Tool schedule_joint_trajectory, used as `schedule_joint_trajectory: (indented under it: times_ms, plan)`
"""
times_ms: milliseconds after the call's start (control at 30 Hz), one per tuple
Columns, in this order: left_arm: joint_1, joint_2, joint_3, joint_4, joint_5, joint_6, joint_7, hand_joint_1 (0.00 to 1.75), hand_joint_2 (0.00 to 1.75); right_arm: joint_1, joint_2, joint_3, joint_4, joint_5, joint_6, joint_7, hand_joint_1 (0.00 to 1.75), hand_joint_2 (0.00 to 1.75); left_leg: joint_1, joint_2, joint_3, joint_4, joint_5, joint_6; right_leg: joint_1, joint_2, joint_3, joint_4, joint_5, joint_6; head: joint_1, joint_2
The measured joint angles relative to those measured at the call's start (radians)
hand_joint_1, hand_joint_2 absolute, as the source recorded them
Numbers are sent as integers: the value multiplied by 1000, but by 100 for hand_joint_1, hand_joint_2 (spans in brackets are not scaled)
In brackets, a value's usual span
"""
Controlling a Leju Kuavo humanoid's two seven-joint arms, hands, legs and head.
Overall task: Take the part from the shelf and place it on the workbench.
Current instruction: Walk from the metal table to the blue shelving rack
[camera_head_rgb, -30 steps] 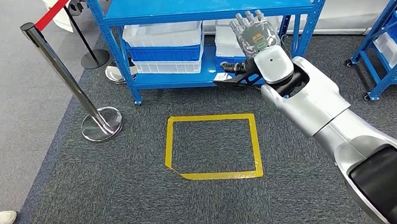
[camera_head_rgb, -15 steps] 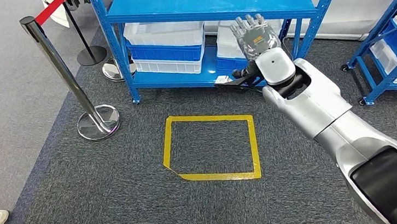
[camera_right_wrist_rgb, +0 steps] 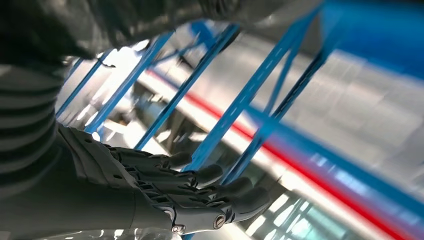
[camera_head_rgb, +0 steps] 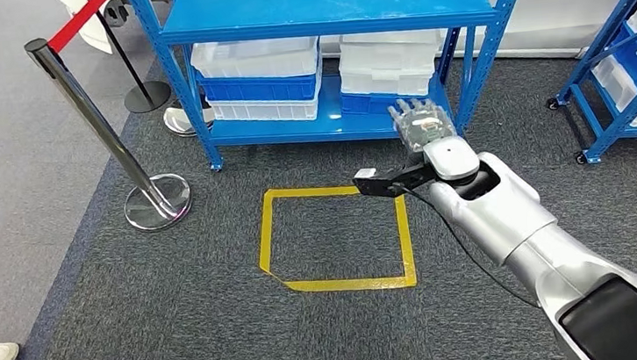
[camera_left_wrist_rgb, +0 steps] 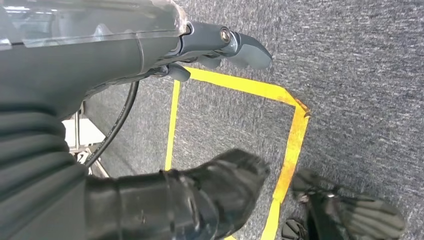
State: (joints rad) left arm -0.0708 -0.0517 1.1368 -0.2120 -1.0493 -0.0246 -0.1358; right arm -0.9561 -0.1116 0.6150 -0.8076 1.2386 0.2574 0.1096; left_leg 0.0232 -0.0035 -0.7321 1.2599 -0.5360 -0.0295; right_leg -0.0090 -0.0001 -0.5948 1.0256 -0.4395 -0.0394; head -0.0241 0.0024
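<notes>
Silver arm (camera_head_rgb: 512, 214) — dark, perhaps black fingers (camera_right_wrist_rgb: 200, 176)

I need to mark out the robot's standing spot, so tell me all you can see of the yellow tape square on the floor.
The tape square is flat yellow tape outlining a four-sided box on grey carpet, in front of the blue shelf. Its near left corner is cut by a short diagonal strip. Nothing lies inside it. The right hand hangs above its far right corner.
</notes>
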Motion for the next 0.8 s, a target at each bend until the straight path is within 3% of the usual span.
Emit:
schedule_joint_trajectory:
  times_ms: [33,67,133,200,233,367,433,500,533,567,600,700,733,800]
  plan:
    - [6,0,-15,0,15,0,1,0,0,17,1,-6,3,-17,-3,-2,0,0,0,0,-18,39,-8,-1,2,0,0,1,-1,-1,0,0]
    - [13,0,-30,0,30,0,3,0,0,34,2,-13,6,-36,-7,-3,0,0,0,0,-17,37,5,-2,3,0,0,3,-2,-1,0,0]
    - [30,1,-66,0,67,1,8,0,0,64,6,-35,11,-78,-16,-6,0,0,0,1,41,-76,68,2,3,1,1,10,-8,2,0,0]
    - [45,3,-107,0,107,2,14,0,0,93,9,-64,14,-126,-27,-9,0,0,-4,0,102,-194,103,9,6,1,-2,19,-15,9,0,0]
    - [52,3,-127,0,126,2,17,0,0,108,10,-76,16,-149,-32,-12,0,0,-6,-1,115,-220,106,14,8,1,-4,21,-17,14,1,0]
    - [70,4,-203,-1,199,5,24,0,0,180,13,-115,29,-234,-49,-20,0,0,-4,-2,121,-235,110,36,7,1,-5,30,-29,34,1,0]
    - [74,5,-239,-6,233,6,29,0,0,218,14,-132,41,-275,-58,-24,0,0,-1,0,123,-242,113,47,4,1,-38,106,-78,43,2,0]
    - [75,6,-275,-16,267,7,34,0,0,263,14,-148,59,-314,-66,-26,0,0,-2,1,122,-242,112,52,1,1,-97,232,-138,49,2,0]
    - [75,7,-292,-23,283,7,35,0,0,289,14,-155,71,-333,-69,-27,0,0,-2,0,122,-242,112,52,-1,1,-118,275,-149,50,2,0]
    - [74,7,-309,-30,299,8,37,0,0,314,14,-162,83,-352,-72,-28,0,0,-2,-1,122,-241,112,53,-2,1,-123,284,-142,51,2,0]
    - [74,8,-325,-38,314,8,38,0,0,339,14,-169,94,-370,-75,-30,0,0,-2,-1,123,-241,112,52,-3,1,-108,253,-116,50,2,0]
    - [72,8,-374,-63,360,9,44,0,0,395,17,-192,122,-423,-86,-37,0,0,-5,-1,124,-238,110,45,-1,0,-18,64,-32,41,2,0]
    - [71,9,-390,-70,376,10,45,0,0,413,18,-202,131,-442,-90,-38,0,0,-6,0,124,-238,110,40,2,0,-2,30,-24,37,2,0]
    - [70,10,-425,-82,409,10,50,0,0,450,22,-222,148,-480,-99,-41,0,0,-7,0,125,-240,110,28,7,1,3,14,-21,30,2,0]
